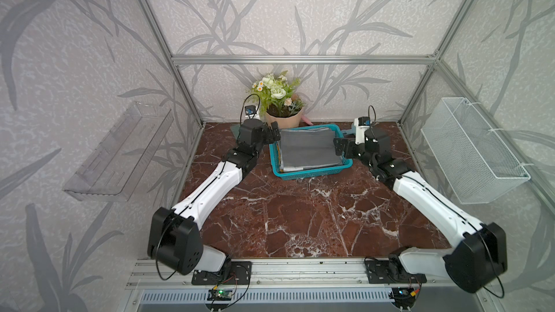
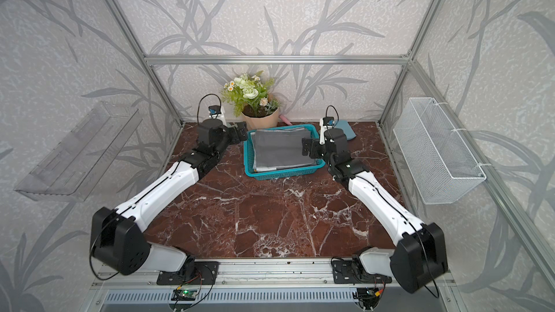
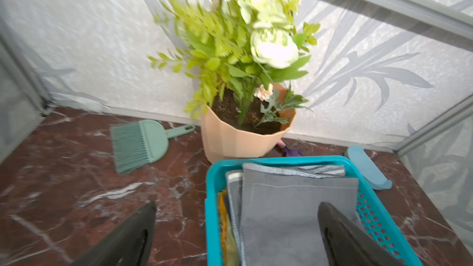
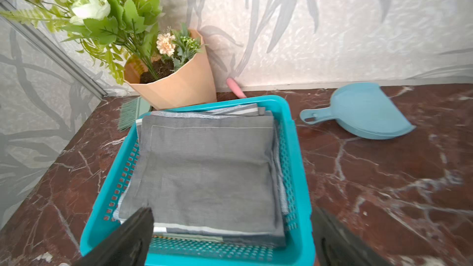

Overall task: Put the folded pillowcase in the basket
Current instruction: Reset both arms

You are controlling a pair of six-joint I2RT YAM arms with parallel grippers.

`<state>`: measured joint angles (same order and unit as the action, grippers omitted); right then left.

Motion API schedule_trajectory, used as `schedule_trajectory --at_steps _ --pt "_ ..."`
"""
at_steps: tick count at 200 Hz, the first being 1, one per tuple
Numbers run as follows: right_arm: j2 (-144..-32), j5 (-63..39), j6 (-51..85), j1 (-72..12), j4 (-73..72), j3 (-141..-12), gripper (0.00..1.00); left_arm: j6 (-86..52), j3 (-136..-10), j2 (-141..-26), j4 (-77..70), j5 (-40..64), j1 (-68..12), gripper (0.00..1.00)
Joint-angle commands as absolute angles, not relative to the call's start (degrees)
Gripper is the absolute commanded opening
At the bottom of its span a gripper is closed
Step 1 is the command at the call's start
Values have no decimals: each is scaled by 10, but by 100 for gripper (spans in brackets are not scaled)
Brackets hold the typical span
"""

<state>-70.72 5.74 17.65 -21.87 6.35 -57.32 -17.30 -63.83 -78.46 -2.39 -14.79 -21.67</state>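
From where I stand, the job looks all but finished: the folded pillowcase (image 1: pixel 309 148), a flat grey rectangle, lies inside the turquoise basket (image 1: pixel 312 173) at the far middle of the table (image 1: pixel 300 220), resting squarely on top of a stack of other folded cloths. The left fingers (image 3: pixel 128 239) are spread wide with nothing between them, one over the table and one over the cloth. The right fingers (image 4: pixel 128 236) are just as wide and empty at the opposite side of the basket, one over a near corner of the pillowcase. I'd call this the retreat after the release. The next move, I'd judge, is for both arms to draw back to rest, now that they are clear of the fabric and the rim. Counting up, there are two arms, one turquoise basket and one grey pillowcase on top. The cloths beneath show only striped, green and yellow edges, so I cannot number them. There is also one potted flower arrangement (image 1: pixel 283 120), one green hand brush (image 3: pixel 138 144), one blue dustpan (image 4: pixel 366 113) and one pink-handled tool (image 4: pixel 235 88) half hidden behind the basket. One clear shelf (image 1: pixel 120 151) and one white wire basket (image 1: pixel 471 151) hang on the side walls.
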Motion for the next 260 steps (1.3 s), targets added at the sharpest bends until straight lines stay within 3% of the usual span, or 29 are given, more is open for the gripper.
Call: schedule_trajectory --at_steps 1,27,87,138,219,260 --pt "-667 121 156 -199 84 -517 99 -81 -556 -752 -90 -251 -206 100" --pt "-637 162 170 -166 84 -474 99 -54 -474 -736 -146 -337 -179 100" --pt "-694 228 166 -115 54 -420 99 -38 -332 -770 -272 -327 -100 100" --pt "-702 262 5 -110 -316 -249 99 -47 -259 -823 -416 -314 -83 100" --pt "-882 231 -7 -75 -596 -191 99 -5 -138 -851 -707 -297 -78 100" --pt "-902 192 14 -56 -632 -171 99 -11 -150 -851 -676 -265 -67 100"
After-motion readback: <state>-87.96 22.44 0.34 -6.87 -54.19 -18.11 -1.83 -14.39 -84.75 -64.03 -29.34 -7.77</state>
